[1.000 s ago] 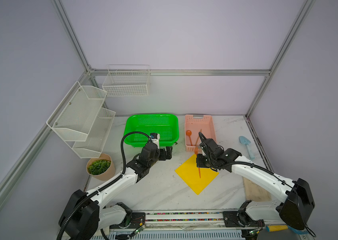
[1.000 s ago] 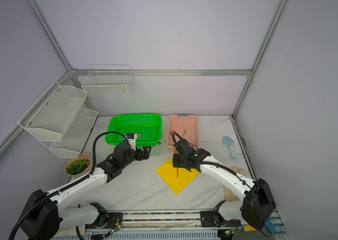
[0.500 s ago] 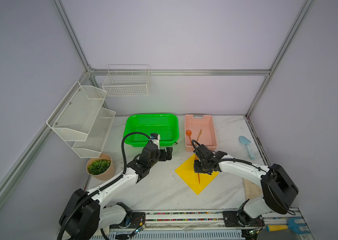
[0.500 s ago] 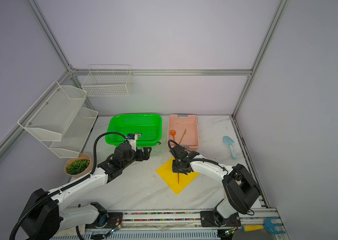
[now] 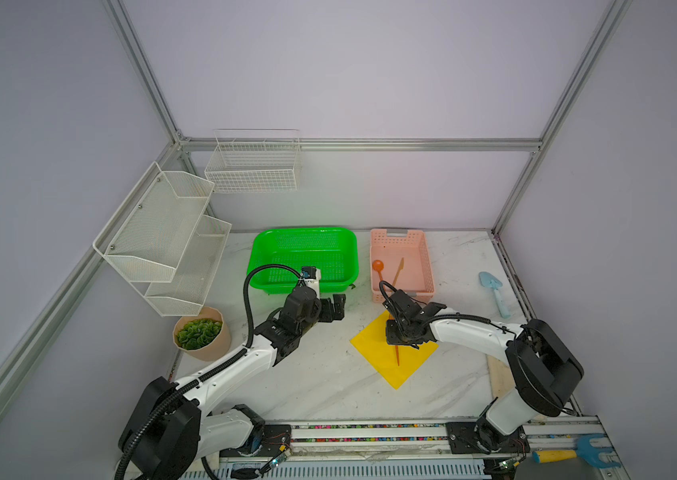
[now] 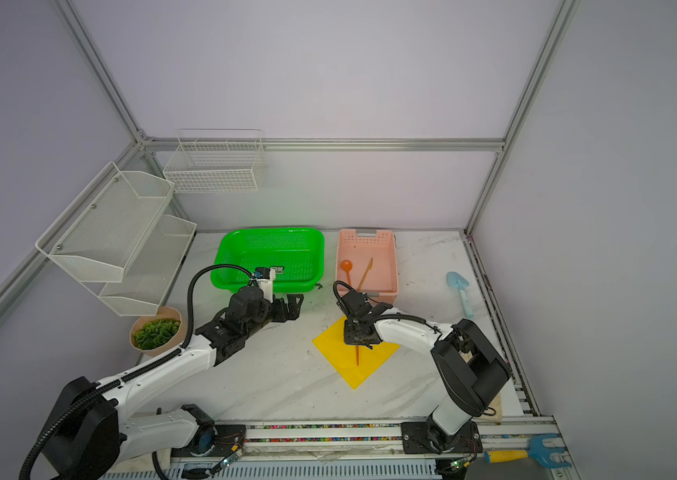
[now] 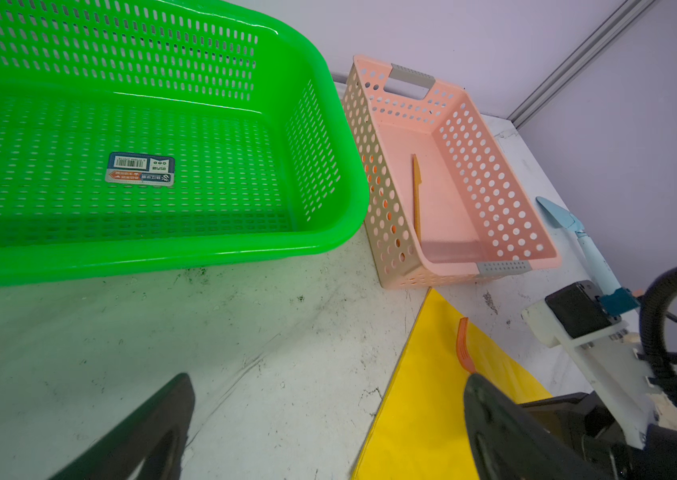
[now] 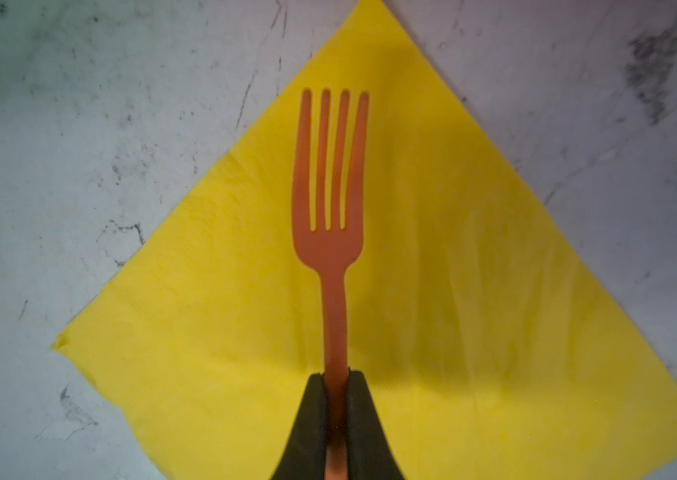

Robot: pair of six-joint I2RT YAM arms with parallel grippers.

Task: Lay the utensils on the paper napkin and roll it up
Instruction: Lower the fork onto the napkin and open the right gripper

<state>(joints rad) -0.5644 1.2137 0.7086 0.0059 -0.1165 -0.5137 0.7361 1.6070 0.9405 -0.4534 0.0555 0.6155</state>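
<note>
The yellow paper napkin (image 5: pixel 374 359) (image 6: pixel 334 353) (image 8: pixel 473 332) lies flat as a diamond in front of the pink basket (image 5: pixel 427 266) (image 6: pixel 393 266). My right gripper (image 8: pixel 336 376) (image 5: pixel 405 337) (image 6: pixel 360 338) is shut on the handle of the orange fork (image 8: pixel 330 199) (image 5: pixel 397 356) (image 6: pixel 357 356). It holds the fork low over the napkin's middle, tines toward the far corner. An orange spoon (image 5: pixel 377 266) (image 6: pixel 346 266) and knife (image 5: pixel 398 272) (image 7: pixel 416 195) lie in the pink basket. Left of the napkin my left gripper (image 7: pixel 328 380) (image 5: pixel 334 308) (image 6: pixel 293 308) hangs open and empty above the table.
A green basket (image 5: pixel 259 257) (image 7: pixel 328 174) stands at the back beside the pink one. A light-blue trowel (image 5: pixel 494 291) lies at the right. A potted plant (image 5: pixel 201 338) and white wire shelves (image 5: pixel 162 232) are on the left. A blue rake (image 5: pixel 577 453) lies by the front rail.
My right gripper has lowered the fork almost straight down over the napkin, its arm folding back. The left arm has stayed still.
</note>
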